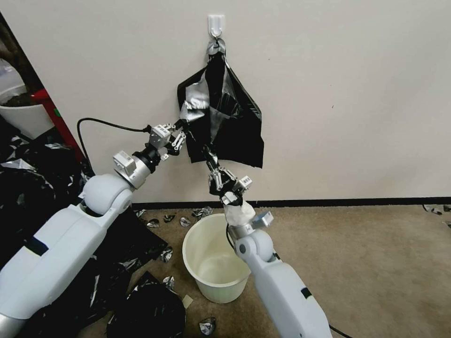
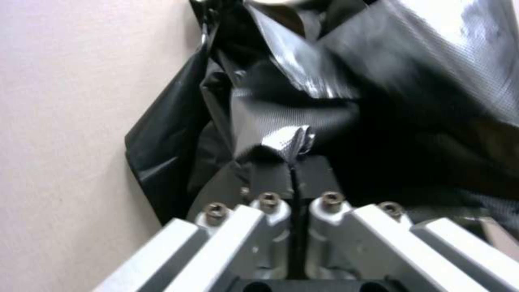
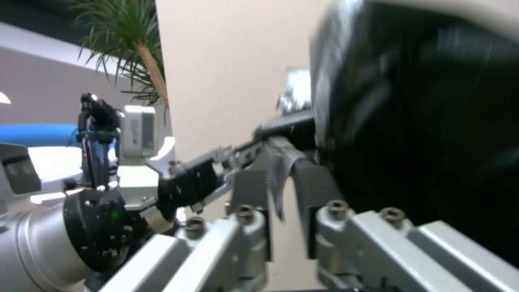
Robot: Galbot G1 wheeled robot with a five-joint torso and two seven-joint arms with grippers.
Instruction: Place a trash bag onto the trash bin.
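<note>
Both grippers clamp the bag (image 1: 221, 108), which hangs from a wall hook (image 1: 216, 23): the left gripper (image 1: 182, 126) pinches its left edge with fingers (image 2: 314, 172) pressed together, the right gripper (image 1: 208, 157) grips a fold at its lower edge. Below the right gripper, the bin (image 1: 211, 263) stands upright on the carpet (image 1: 366, 267), well apart from the bag

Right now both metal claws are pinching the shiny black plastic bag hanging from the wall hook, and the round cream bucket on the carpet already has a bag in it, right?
Not quite: the head view shows the round cream bin bare inside. Both the left gripper and right gripper do pinch the glossy black bag.
</note>
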